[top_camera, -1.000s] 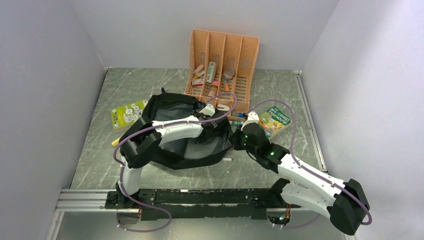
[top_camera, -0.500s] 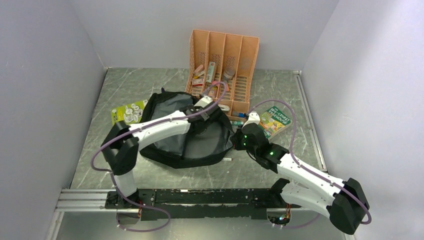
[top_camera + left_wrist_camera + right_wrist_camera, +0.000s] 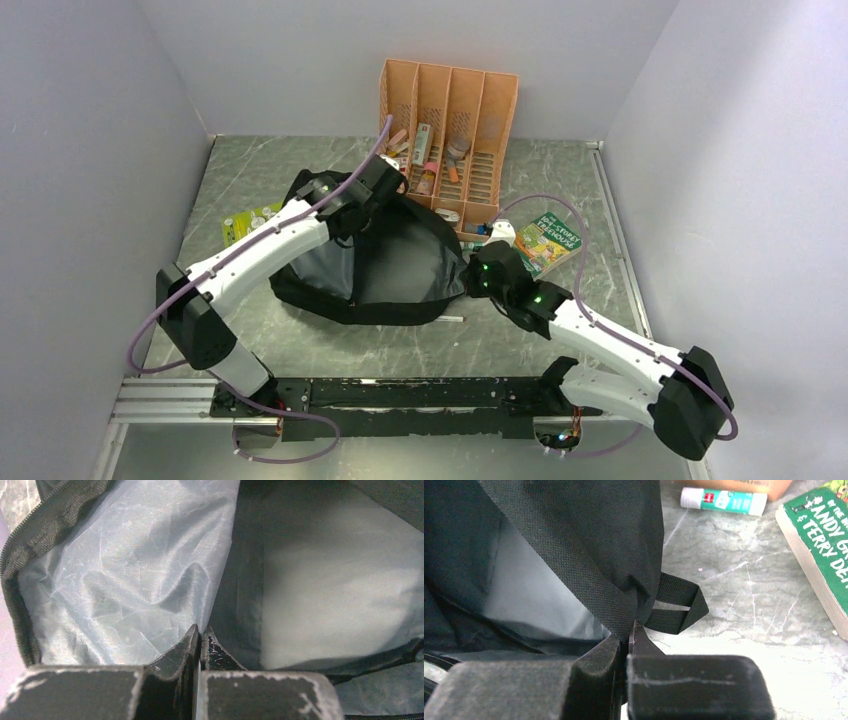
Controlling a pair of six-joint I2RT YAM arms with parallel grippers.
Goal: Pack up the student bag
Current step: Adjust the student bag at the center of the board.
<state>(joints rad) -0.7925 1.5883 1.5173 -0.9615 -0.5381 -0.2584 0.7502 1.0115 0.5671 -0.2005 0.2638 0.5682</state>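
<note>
overhead and wrist views. the bag [image 3: 400, 270] lies open in the middle of the table [image 3: 560, 170], mouth up, grey lining showing, its far edge just in front of the orange organiser [image 3: 450, 110]. i have the left arm reaching across the bag from the near left, with the left gripper [image 3: 392, 192] over the bag's opening, at the grey lining inside it. in the left wrist view that gripper [image 3: 200, 635] points into the bag: the jaws are together, and a fold of the pale lining runs down into the narrow slit between them, so i read it as pinched there, though the contact itself is partly hidden. the right gripper [image 3: 468, 280] sits at the bag's right edge. its wrist view shows this gripper [image 3: 628, 635] with jaws clamped on the black outer fabric, just beside a small strap loop [image 3: 676, 610] that lies on the table. a green book [image 3: 548, 240] lies right of the bag, near the right gripper but apart from it; a glue stick [image 3: 724, 501] lies between that book and the organiser. a second green booklet [image 3: 248, 222] lies left of the bag, partly under the left arm.
</note>
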